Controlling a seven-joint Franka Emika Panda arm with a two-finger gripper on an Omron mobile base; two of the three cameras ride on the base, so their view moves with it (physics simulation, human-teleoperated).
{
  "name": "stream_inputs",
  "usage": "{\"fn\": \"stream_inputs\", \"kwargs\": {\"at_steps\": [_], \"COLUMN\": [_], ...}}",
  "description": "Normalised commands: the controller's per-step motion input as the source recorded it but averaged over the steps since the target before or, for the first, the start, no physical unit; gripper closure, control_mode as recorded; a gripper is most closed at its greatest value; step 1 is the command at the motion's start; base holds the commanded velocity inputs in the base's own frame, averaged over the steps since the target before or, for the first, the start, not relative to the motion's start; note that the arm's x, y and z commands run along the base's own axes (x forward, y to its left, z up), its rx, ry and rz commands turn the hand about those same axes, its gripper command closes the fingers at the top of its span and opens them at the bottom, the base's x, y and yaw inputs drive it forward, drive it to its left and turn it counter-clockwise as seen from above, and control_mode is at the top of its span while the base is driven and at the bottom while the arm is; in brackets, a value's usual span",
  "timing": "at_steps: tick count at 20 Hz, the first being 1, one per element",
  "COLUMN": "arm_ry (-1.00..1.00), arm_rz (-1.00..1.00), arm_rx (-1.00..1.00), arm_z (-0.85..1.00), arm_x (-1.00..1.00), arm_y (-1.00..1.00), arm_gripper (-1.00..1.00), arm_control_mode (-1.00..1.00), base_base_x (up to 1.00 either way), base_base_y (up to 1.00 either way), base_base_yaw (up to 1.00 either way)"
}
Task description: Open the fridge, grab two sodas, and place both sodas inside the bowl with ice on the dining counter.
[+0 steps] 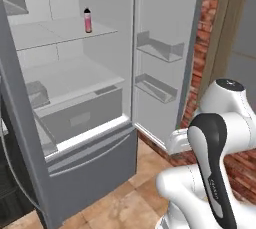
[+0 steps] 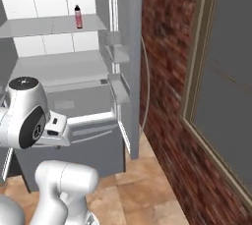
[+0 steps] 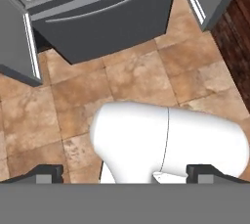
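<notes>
Folded low by my base, the claw (image 3: 125, 173) points down at the floor tiles, tips spread wide, holding nothing. One soda (image 1: 88, 21) stands upright on the upper shelf of the open fridge (image 1: 75, 123), well above and ahead of the claw.

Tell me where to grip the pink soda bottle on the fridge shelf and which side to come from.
Grip the soda bottle around its pink body, below the dark cap, coming level from the open front of the fridge. It stands upright and alone near the shelf's front edge, so the open gripper could likely straddle it from either side.
</notes>
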Motion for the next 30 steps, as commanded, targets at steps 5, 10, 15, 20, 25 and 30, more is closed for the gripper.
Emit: {"fn": "stream_inputs", "kwargs": {"at_steps": [5,10,15,20,25,30], "arm_ry": [0.00,0.00,0.00,0.00,0.00,0.00], "arm_rz": [0.00,0.00,0.00,0.00,0.00,0.00], "arm_rx": [0.00,0.00,0.00,0.00,0.00,0.00], "arm_z": [0.00,0.00,0.00,0.00,0.00,0.00], "arm_x": [0.00,0.00,0.00,0.00,0.00,0.00], "arm_y": [0.00,0.00,0.00,0.00,0.00,0.00], "arm_gripper": [-1.00,-1.00,-1.00,-1.00,-1.00,-1.00], "arm_control_mode": [1.00,1.00,1.00,1.00,1.00,1.00], "base_base_x": [0.68,0.54,0.37,0.87,0.70,0.52], "base_base_y": [-0.01,0.09,0.14,0.13,0.04,0.00], "base_base_yaw": [0.31,0.21,0.06,0.00,0.17,0.24]}}
